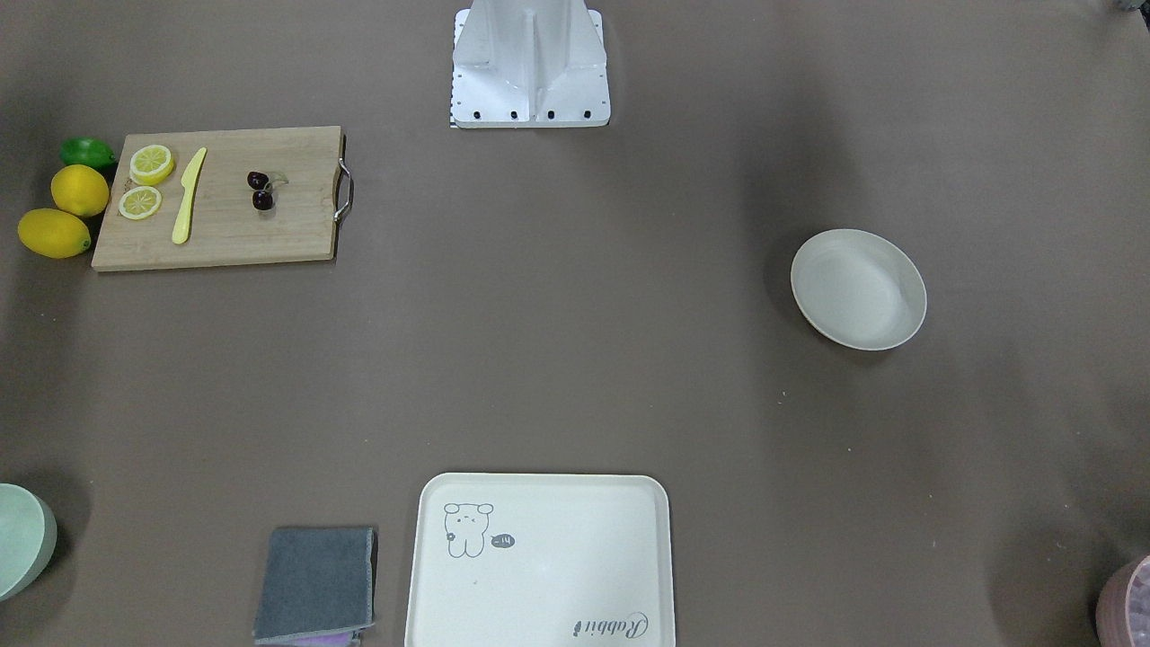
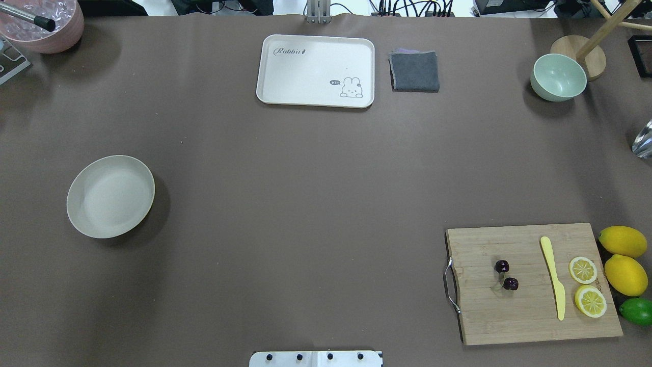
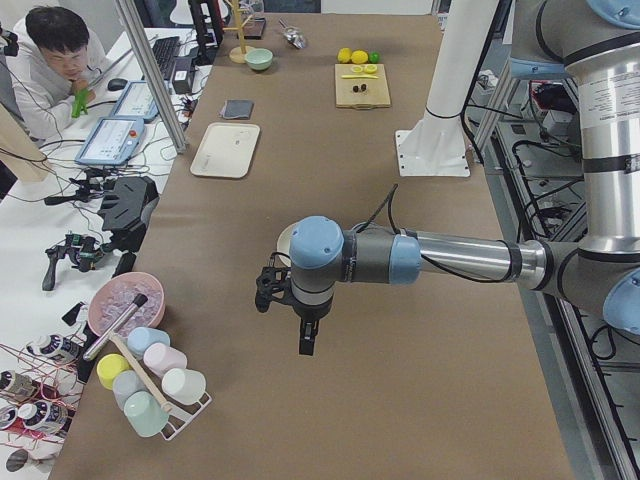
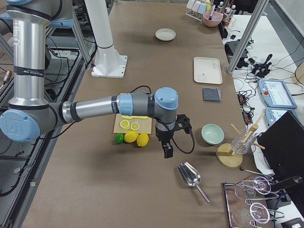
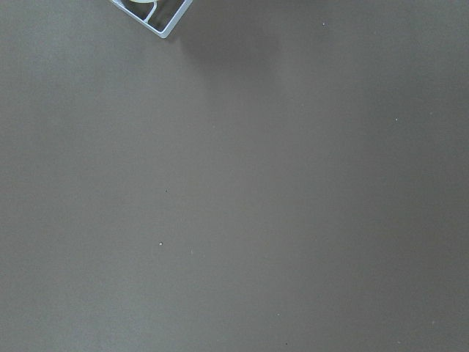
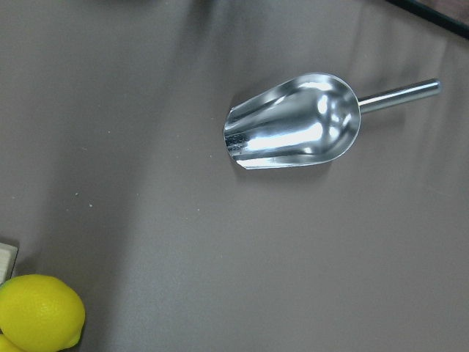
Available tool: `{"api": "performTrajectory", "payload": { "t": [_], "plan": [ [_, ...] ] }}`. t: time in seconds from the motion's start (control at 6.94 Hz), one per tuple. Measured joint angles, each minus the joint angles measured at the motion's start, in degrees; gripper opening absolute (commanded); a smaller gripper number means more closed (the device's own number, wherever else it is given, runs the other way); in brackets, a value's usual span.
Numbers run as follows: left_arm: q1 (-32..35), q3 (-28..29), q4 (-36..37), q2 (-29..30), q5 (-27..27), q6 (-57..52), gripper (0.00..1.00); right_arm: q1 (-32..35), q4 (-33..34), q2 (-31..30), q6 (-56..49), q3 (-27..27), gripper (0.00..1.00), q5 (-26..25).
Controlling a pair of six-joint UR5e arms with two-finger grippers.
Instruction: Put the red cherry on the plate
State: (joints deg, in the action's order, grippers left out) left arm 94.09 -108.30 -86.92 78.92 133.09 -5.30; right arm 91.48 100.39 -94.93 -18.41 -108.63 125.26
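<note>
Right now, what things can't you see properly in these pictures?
Left gripper, right gripper: seen only in side views, so whether the jaws are open is unclear.
Red cherry: hidden behind the right arm in the exterior right view.
Plate: mostly hidden by the left arm in the exterior left view.
Green bowl: cut off by the front-facing view's left edge.

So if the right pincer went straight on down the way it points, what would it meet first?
Probably bare table, between the lemons and the metal scoop; the right pincer points straight down, though depth is unclear.
</note>
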Motion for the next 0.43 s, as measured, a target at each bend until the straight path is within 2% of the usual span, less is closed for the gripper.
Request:
{"api": "performTrajectory", "payload": {
  "t": [0.29,0.43],
  "plan": [
    [1.4,-1.4,-8.9,0.2,0.0,0.0,0.98,1.4,-4.4,0.8,0.7,-4.3,1.0,0.0],
    [1.8,0.5,-14.7,1.1,-0.1,0.2,0.98,1.8,-7.4,0.9,1.9,-4.3,1.0,0.7]
  ]
}}
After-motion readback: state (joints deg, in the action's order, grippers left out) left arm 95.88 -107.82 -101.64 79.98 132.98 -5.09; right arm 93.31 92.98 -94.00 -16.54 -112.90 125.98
